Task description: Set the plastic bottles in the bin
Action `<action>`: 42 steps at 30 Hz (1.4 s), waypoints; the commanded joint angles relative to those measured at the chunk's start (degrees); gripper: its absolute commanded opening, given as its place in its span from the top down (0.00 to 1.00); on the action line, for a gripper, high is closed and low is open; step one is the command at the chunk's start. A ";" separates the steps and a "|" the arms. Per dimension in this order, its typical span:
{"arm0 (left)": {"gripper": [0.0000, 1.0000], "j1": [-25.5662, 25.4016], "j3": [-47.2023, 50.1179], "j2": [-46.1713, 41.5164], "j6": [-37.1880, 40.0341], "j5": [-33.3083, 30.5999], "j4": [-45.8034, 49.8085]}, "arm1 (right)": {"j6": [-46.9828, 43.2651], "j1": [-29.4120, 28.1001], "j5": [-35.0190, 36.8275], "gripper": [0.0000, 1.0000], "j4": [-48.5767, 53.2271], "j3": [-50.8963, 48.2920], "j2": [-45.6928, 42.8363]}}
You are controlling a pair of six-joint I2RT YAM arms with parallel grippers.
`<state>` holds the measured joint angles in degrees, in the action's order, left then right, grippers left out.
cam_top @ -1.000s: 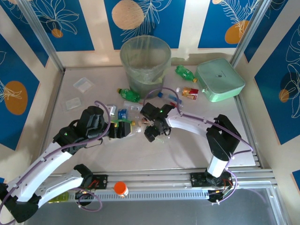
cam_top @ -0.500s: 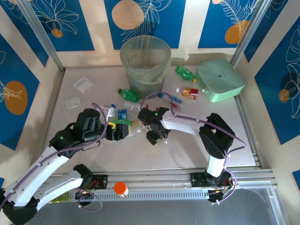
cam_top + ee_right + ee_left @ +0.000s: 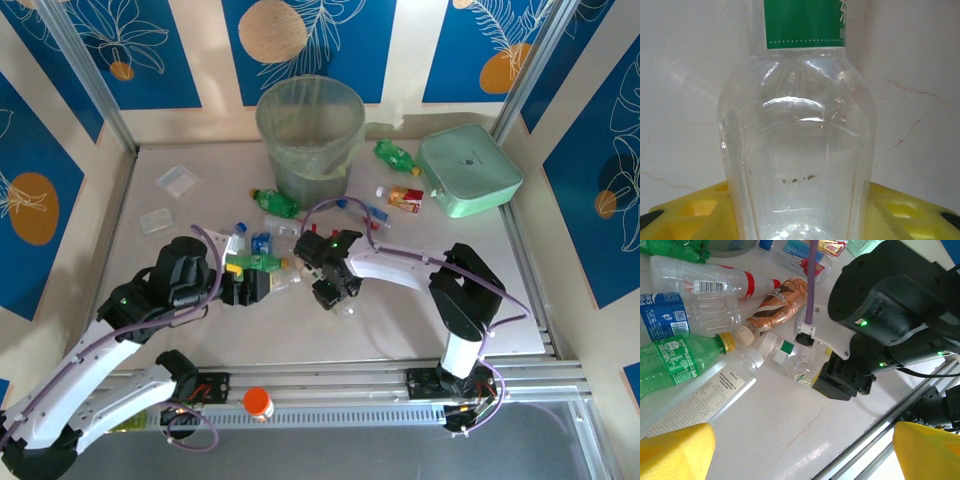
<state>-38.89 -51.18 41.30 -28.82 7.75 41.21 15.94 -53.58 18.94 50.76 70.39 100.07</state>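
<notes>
Our right gripper has dipped onto the clear bottle with the green label in the middle of the frame, though we cannot tell if it squeezes yet, our left gripper hangs wide open, and lifting to the bin up top comes next.

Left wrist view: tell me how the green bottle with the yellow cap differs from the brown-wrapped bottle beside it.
The green bottle is see-through green with a yellow cap; the brown bottle is hidden under a brown wrap and has a cream cap. In this view the green bottle's cap points right, the brown bottle's down-left. Both lie capped on the table.
</notes>
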 commanded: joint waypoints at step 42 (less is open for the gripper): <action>0.09 0.35 0.00 -9.66 -0.22 -12.69 -2.14 | 12.27 26.69 -24.61 0.55 -17.90 36.86 -7.82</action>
<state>-38.87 -49.78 32.58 -29.67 -3.77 37.87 27.40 -28.58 -4.29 29.28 102.19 87.90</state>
